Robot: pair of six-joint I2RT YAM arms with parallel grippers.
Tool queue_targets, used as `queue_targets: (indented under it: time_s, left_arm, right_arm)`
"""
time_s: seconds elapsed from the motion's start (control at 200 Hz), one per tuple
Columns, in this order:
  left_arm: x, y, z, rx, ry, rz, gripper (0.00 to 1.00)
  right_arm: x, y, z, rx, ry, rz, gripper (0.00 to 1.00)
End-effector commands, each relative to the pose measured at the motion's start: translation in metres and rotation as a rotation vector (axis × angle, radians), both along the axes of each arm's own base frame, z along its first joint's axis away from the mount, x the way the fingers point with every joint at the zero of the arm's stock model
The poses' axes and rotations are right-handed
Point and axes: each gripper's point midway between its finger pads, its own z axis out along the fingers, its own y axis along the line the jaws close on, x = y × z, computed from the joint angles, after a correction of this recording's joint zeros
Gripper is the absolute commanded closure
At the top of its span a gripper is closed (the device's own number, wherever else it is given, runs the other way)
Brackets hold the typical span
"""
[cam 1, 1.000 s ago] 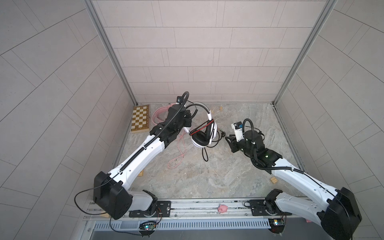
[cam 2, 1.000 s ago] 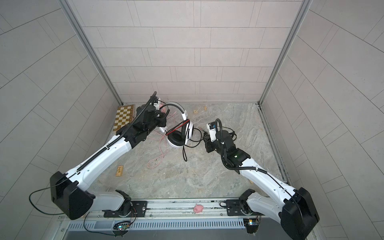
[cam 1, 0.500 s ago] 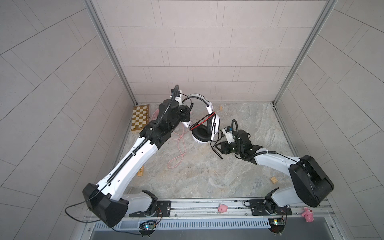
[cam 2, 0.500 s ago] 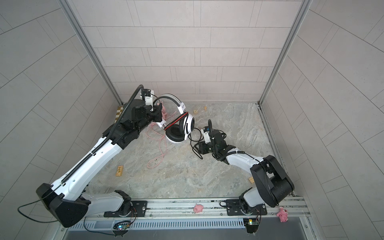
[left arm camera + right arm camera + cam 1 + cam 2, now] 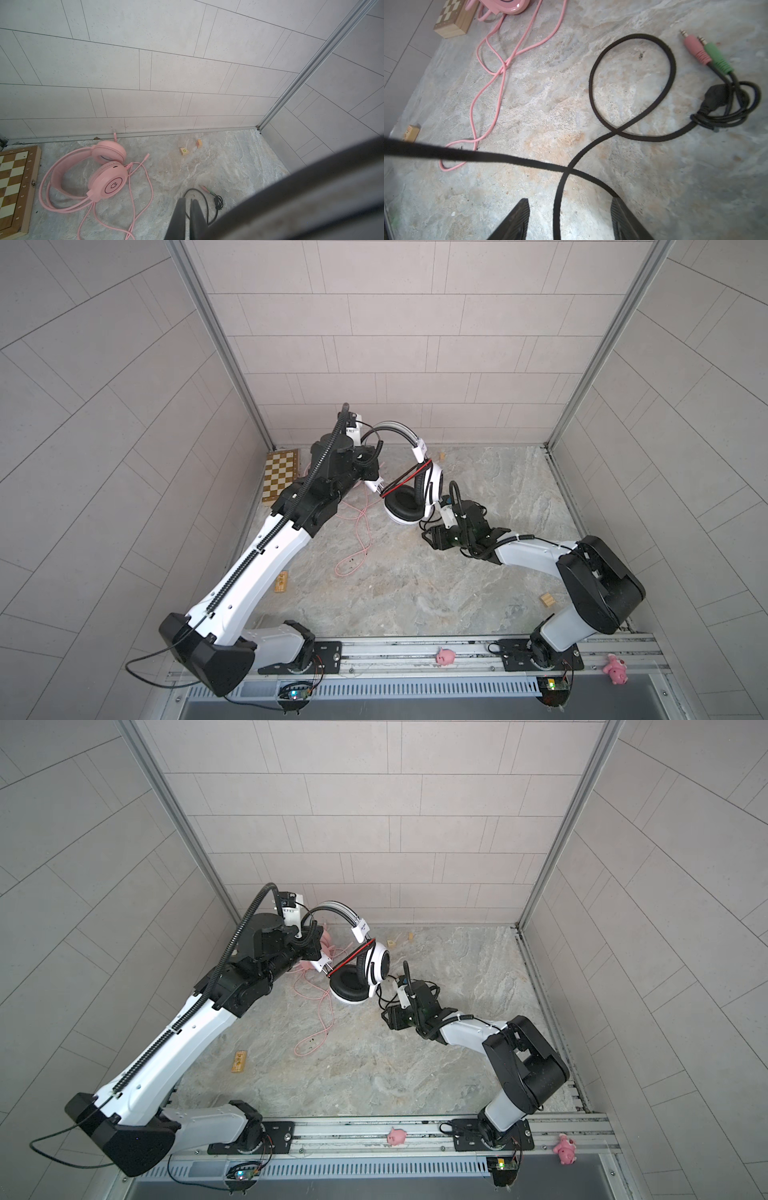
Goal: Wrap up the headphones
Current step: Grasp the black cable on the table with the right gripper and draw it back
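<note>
My left gripper (image 5: 370,480) clamps the white headphones (image 5: 405,506) aloft, right of the chessboard (image 5: 280,475). My right gripper (image 5: 569,205) is spread wide astride the cable (image 5: 500,156). If I close it crooked, it could miss the cable or knot it.

The black cable (image 5: 488,155) is braided and matt; its plugs (image 5: 695,49) are ribbed plastic with shiny metal tips. The white headphones (image 5: 435,483) and pink headphones (image 5: 108,182) have glossy plastic shells. The chessboard (image 5: 12,182) is wood, the tabletop (image 5: 695,176) rough-looking stone.
</note>
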Motion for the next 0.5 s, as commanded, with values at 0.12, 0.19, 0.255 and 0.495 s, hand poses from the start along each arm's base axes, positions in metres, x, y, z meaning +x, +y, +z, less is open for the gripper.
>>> queue_targets:
  time_s: [0.12, 0.19, 0.255, 0.495]
  left_arm:
    - [-0.013, 0.005, 0.051, -0.098, -0.108, 0.0, 1.0]
    - [-0.011, 0.004, 0.048, -0.093, -0.102, -0.001, 1.0]
    - [-0.009, 0.005, 0.046, -0.083, -0.096, 0.012, 1.0]
    - [0.01, 0.035, 0.056, -0.142, -0.139, 0.225, 1.0]
  right_arm:
    - [0.0, -0.008, -0.011, -0.061, 0.019, -0.009, 0.64]
    - [-0.001, -0.007, -0.009, -0.062, 0.022, -0.005, 0.78]
    - [-0.003, -0.007, -0.003, -0.06, 0.029, 0.007, 0.87]
    - [-0.036, -0.007, 0.018, -0.022, 0.049, 0.037, 0.93]
